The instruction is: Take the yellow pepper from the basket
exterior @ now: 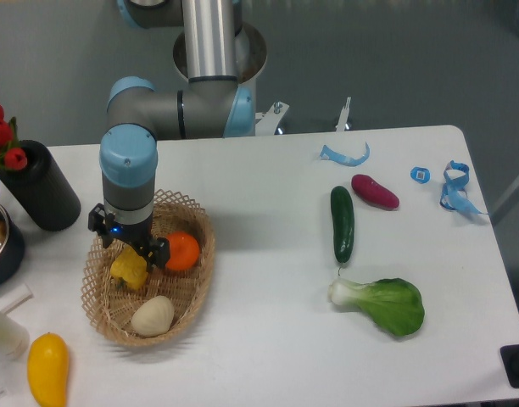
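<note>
Inside the basket (98, 298), left half: yellow pepper (129, 267), just apart from the orange (182, 251) beside it, pale round item (153, 315) nearer the front. Gripper (131, 252) sits directly over the pepper; jaws spread open. Cucumber (342, 224) well apart on the bench (268, 288).

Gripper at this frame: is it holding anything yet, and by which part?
No, nothing yet. The gripper is down over the top of the yellow pepper in the basket, but the jaws are still open.
</note>
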### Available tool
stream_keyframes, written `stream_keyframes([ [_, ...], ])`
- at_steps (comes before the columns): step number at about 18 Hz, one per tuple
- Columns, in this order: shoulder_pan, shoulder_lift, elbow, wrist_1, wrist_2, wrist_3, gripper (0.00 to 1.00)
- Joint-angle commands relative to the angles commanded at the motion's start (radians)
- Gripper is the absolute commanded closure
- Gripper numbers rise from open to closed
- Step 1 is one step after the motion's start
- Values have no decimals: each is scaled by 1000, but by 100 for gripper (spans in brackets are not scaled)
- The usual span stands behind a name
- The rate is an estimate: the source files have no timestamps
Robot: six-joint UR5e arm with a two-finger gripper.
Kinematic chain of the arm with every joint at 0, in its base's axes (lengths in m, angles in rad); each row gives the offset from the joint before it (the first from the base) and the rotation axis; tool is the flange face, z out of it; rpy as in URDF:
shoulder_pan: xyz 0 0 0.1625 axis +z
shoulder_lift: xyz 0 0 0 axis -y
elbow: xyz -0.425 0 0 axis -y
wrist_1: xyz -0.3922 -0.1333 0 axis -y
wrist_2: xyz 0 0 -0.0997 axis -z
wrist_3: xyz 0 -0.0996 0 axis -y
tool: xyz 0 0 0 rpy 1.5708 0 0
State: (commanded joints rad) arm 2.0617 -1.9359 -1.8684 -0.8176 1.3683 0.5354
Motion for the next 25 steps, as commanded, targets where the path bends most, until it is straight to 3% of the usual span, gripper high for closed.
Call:
stream_keyframes([
  [14, -22, -29, -6, 28, 14, -2, 0],
  [15, -22, -31, -5, 29, 14, 0, 5],
  [17, -22, -28, -2, 29, 15, 0, 39],
  [21, -22, -26, 0, 28, 15, -2, 74],
  [23, -20, -22, 1, 28, 15, 0, 82],
  [25, -18, -17, 5, 28, 14, 3, 82],
])
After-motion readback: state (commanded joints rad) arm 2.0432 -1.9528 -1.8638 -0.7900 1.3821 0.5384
